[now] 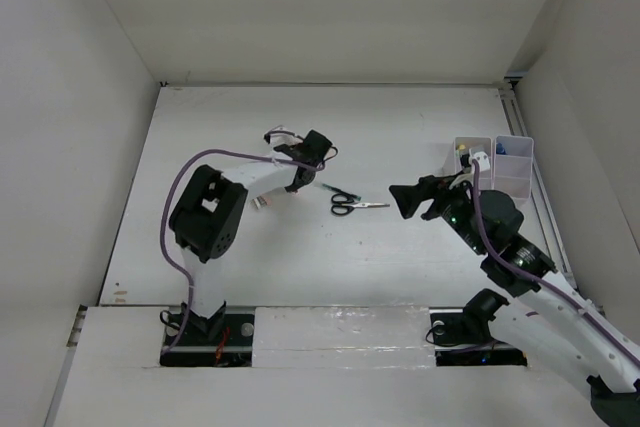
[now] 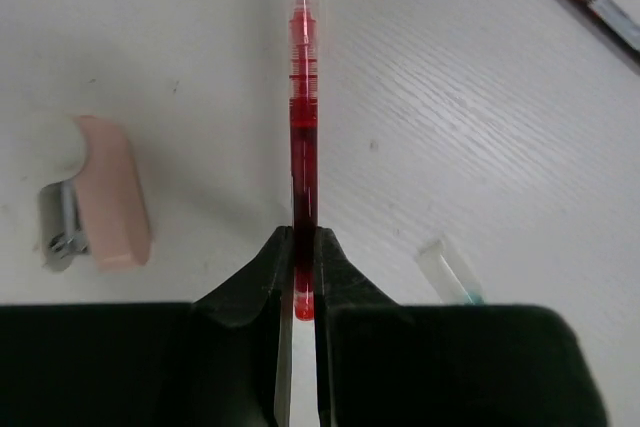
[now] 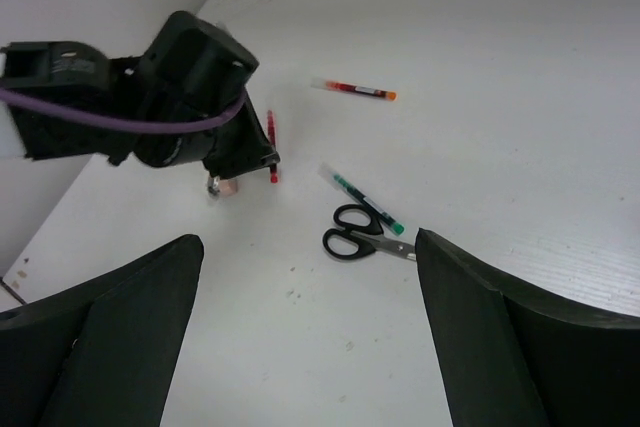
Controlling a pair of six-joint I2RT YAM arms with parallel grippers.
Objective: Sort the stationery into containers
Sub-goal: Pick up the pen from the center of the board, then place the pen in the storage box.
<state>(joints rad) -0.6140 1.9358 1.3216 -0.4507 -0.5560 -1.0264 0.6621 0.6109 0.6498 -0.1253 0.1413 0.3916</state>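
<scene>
- The left gripper (image 2: pixel 303 247) was seen closed narrowly on the red pen (image 2: pixel 303 117) at the lower middle of the left wrist view. The pen ran straight up the frame from the jaws, and whether it was clear of the table (image 2: pixel 480 147) could not be told.
- The pen was pinched close to one end, so most of its length reached out beyond the fingers. It was judged that it could swivel or slide out during a lift, because a thin round barrel was being held off balance.
- The pink eraser (image 2: pixel 112 192), with a small metal piece (image 2: pixel 60 227) at its side, lay near the left edge of that view, close to the gripper. It could be knocked if the wrist were turned while low.
- The containers (image 1: pixel 495 162) stood at the upper right of the top view, well apart from the pen, so a long carry was called for.
- The right gripper (image 3: pixel 310 337) was spread wide and empty. In the top view it was placed between the pen and the containers, near the black-handled scissors (image 1: pixel 352 205), so a crossing carry could bring the two arms together.
- The containers were narrow, so a pen brought in level or askew could be caught on a rim and dropped outside.
- A green-tipped pen (image 3: pixel 365 202), just beside the scissors, and an orange-red pen (image 3: pixel 355 90), higher in the right wrist view, lay unsorted on the table.
</scene>
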